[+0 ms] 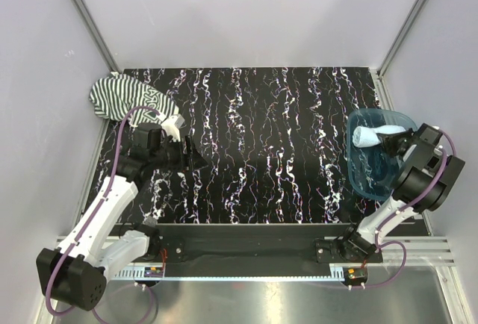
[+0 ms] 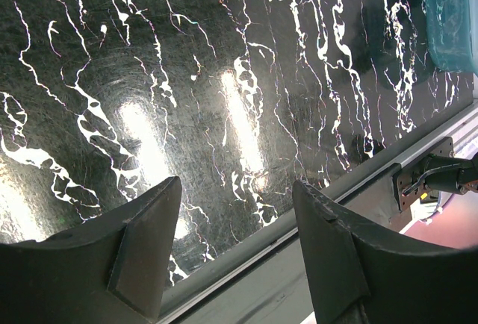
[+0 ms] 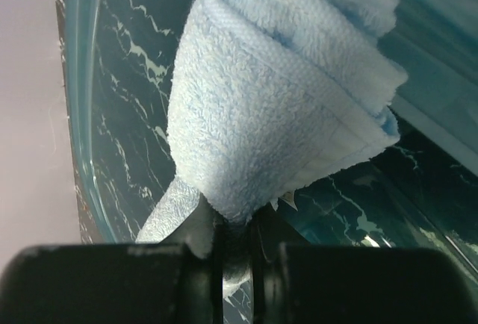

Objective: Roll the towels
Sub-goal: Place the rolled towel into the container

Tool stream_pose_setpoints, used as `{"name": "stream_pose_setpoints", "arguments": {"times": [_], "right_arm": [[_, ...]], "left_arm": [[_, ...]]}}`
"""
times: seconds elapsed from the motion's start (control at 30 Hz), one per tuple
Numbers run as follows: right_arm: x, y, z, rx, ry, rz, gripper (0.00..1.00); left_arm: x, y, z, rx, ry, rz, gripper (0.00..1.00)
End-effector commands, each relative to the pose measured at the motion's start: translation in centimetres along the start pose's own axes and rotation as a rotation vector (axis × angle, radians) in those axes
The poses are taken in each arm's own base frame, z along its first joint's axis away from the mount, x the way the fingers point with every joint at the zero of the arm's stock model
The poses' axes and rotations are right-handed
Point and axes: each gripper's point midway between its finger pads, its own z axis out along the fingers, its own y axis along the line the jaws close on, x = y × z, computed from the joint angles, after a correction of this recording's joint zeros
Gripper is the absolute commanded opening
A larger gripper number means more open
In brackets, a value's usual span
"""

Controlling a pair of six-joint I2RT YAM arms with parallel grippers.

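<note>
I'm seeing a translucent blue tray [image 1: 364, 177] sitting at the right edge of the black, white-veined tabletop [image 1: 261, 137]. Overhead lights are glaring off that surface in my left wrist view, and pale grey walls [image 1: 246, 10] are enclosing it.

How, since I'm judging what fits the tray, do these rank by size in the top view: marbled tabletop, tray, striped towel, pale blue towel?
1. marbled tabletop
2. translucent blue tray
3. striped towel
4. pale blue towel, bunched up, partly hidden
</note>
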Motion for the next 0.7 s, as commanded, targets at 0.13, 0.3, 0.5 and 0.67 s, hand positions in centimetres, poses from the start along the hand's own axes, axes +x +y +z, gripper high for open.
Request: {"name": "stream_pose_setpoints", "arguments": {"times": [0.13, 0.3, 0.5, 0.67], "right_arm": [[0.9, -5.9, 0.8, 0.266, 0.045, 0.019, 0.04], [0.5, -5.4, 1.2, 0.256, 0.041, 0.01, 0.06], [0.6, -4.4, 2.3, 0.263, 0.049, -0.007, 0.09], [0.6, -3.7, 3.1, 0.264, 0.056, -0.004, 0.19]], "left_arm": [[-0.5, -0.4, 0.0, 0.028, -0.021, 0.028, 0.66], [-0.4, -0.4, 0.1, 0.028, -0.017, 0.025, 0.66], [-0.4, -0.3, 0.1, 0.026, -0.015, 0.023, 0.67], [-0.4, -0.2, 0.2, 0.02, -0.012, 0.021, 0.67]]}}
